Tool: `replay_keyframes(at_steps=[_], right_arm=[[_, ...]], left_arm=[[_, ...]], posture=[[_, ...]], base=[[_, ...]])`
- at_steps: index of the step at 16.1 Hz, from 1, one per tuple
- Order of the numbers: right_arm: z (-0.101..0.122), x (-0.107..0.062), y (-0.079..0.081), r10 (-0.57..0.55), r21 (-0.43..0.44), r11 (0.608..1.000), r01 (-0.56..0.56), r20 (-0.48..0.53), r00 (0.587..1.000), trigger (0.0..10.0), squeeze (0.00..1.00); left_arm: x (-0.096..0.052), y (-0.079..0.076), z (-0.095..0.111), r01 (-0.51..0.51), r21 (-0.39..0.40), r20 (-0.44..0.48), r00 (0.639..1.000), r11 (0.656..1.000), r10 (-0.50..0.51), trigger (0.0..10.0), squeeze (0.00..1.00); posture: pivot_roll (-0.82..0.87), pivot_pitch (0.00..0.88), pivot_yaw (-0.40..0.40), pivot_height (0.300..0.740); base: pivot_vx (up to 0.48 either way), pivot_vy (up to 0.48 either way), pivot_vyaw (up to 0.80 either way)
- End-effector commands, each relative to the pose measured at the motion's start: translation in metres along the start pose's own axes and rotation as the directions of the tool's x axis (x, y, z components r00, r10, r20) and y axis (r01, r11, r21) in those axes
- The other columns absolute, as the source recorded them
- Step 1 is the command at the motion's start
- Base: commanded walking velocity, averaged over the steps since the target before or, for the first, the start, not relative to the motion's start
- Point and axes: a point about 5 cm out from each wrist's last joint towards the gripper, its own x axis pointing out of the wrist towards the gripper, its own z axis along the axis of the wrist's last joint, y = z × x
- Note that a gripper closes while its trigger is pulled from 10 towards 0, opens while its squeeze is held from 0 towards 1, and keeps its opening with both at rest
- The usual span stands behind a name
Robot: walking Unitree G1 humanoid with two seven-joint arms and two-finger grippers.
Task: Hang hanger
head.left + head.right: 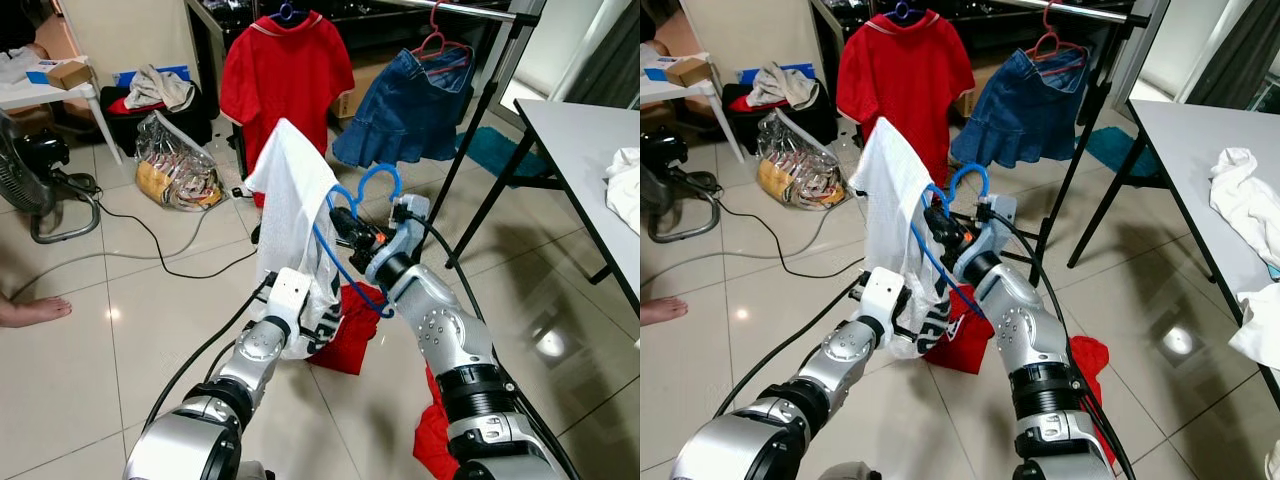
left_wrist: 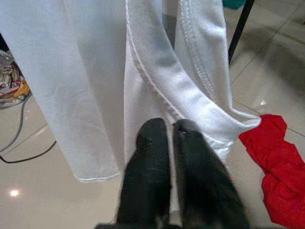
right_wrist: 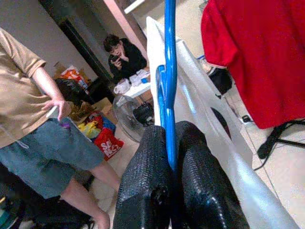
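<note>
Blue hanger [image 3: 168,86] clamped in right gripper [image 3: 174,138], left gripper [image 2: 170,136] pinching white shirt [image 1: 295,200]

Glossy pale tiled floor [image 1: 120,330], grey table [image 1: 580,150], floor fan [image 1: 30,185]

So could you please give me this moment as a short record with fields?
Left gripper: shut on the white shirt, low on the cloth
Right gripper: shut on the blue hanger
Hanger: only one end inside the shirt, hook up, not yet on the rail
Rail: holds a red shirt and a denim skirt
Floor: red cloth below the arms
</note>
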Motion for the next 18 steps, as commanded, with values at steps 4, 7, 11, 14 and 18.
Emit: replay_keyframes(at_steps=[4, 7, 11, 14, 18], right_arm=[[0.007, 0.000, 0.008, 0.060, -0.002, 0.998, -0.060, 0.024, 0.998, 10.0, 0.00], [0.008, -0.001, 0.009, 0.066, -0.008, 0.998, -0.066, 0.023, 0.998, 10.0, 0.00], [0.007, -0.002, 0.013, 0.083, -0.014, 0.996, -0.082, 0.020, 0.996, 10.0, 0.00], [0.008, -0.002, 0.015, 0.090, -0.014, 0.996, -0.089, 0.024, 0.996, 10.0, 0.00], [0.010, -0.001, 0.023, 0.124, -0.025, 0.992, -0.123, 0.028, 0.992, 10.0, 0.00]], left_arm=[[0.002, -0.004, 0.009, 0.045, 0.023, 0.052, 0.998, 0.999, -0.046, 10.0, 1.00], [0.002, -0.003, 0.011, 0.029, 0.050, 0.069, 0.997, 0.998, -0.033, 10.0, 0.91], [0.001, -0.001, 0.015, 0.024, 0.040, 0.118, 0.993, 0.999, -0.028, 10.0, 1.00], [0.002, 0.000, 0.014, 0.037, -0.043, 0.099, 0.995, 0.998, -0.033, 10.0, 0.00], [0.002, -0.002, 0.005, 0.079, -0.168, 0.024, 0.997, 0.983, -0.076, 10.0, 0.00]], posture=[[0.07, 0.000, -0.021, 0.740], [0.07, 0.000, -0.021, 0.740], [0.07, 0.006, -0.019, 0.740], [0.07, 0.007, -0.016, 0.740], [0.05, 0.009, -0.013, 0.740]], base=[[0.000, 0.000, 0.00], [0.000, 0.000, 0.00], [0.000, 0.000, 0.00], [0.000, 0.000, 0.00], [0.000, 0.000, 0.00]])
